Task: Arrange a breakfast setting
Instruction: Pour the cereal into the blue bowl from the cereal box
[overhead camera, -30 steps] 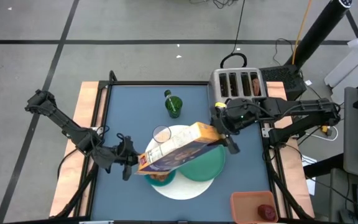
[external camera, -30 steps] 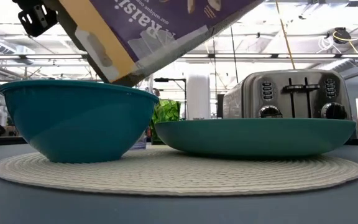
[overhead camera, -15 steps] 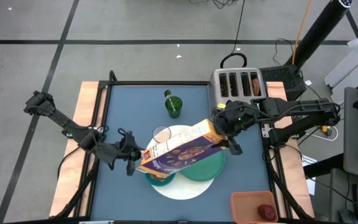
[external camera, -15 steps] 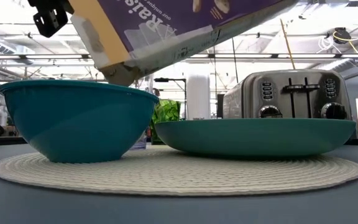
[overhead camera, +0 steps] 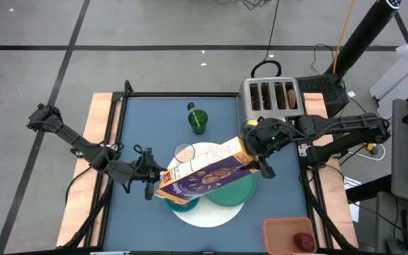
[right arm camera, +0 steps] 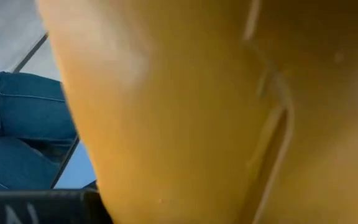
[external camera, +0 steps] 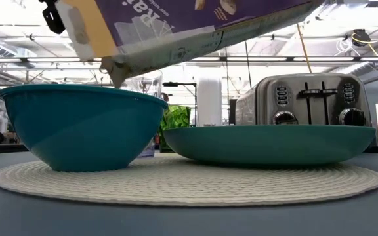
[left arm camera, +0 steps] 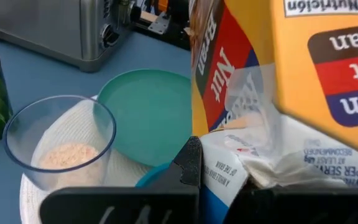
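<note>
**Cereal box tipped over the bowl**

While the right gripper (overhead camera: pixel 255 150) pinches the bottom end of the purple cereal box (overhead camera: pixel 204 173), the box hangs tilted above the big white round mat (overhead camera: pixel 222 212), its open end lowest and right over the teal bowl (overhead camera: pixel 183 204). From the low view the box's torn flap (external camera: pixel 120 65) sits just above the bowl's rim (external camera: pixel 77 92), not touching it. The left gripper (overhead camera: pixel 147 183), fingers pressed together on a thin flap of the box, sits just beside the box's open end, on the side toward the table's left edge; its wrist view shows the crumpled inner bag (left arm camera: pixel 272 155) close ahead.

On the mat, the green plate (overhead camera: pixel 236 190) lies beside the bowl, partly under the box, and the small clear glass (overhead camera: pixel 184 151) stands at the mat's far-left rim, with a pale layer at its bottom. The green cup (overhead camera: pixel 197 120) stands apart, toward the table's far edge. A silver toaster (overhead camera: pixel 271 95) occupies the far-right corner, and an orange-pink tray (overhead camera: pixel 282 232) holding a dark-red fruit (overhead camera: pixel 303 241) sits at the near-right corner.
</note>
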Controlling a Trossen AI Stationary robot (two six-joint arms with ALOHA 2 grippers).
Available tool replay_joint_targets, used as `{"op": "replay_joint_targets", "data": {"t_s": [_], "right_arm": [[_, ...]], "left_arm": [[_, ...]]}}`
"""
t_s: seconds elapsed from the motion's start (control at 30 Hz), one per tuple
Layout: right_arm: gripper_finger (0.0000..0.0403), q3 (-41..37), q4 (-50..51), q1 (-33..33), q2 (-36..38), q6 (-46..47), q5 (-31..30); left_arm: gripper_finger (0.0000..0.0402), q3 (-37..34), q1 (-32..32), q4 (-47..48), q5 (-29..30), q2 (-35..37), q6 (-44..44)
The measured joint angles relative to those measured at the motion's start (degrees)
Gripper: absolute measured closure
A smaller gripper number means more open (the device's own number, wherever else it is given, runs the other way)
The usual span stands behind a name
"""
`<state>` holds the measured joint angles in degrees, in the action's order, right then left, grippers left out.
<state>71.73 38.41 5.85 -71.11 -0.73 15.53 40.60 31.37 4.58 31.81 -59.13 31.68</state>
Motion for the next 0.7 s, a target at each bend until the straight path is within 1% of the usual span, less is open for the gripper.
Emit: {"op": "replay_joint_targets", "data": {"t_s": [0.13, 0.3, 0.5, 0.7], "right_arm": [[0.0209, -3.79, -3.53, 0.0, 2.1, 0.16, -0.22], [0.021, -10.52, -10.51, 0.0, 7.13, 1.66, -0.38], [0.0208, -21.92, -23.96, 0.0, 14.48, 4.91, -0.66], [0.021, -32.6, -39.55, -0.06, 18.56, 6.53, -1.4]], "left_arm": [[0.04, 0.0, -0.44, -0.98, 0.07, 0.0, -0.52], [0.04, 0.11, -0.82, -2.23, 0.2, 0.26, -0.23], [0.04, 0.25, -2.47, -7.43, 0.87, 1.3, -3.92], [0.04, 0.31, -5.69, -13.81, -0.57, 1.97, -10.13]]}}
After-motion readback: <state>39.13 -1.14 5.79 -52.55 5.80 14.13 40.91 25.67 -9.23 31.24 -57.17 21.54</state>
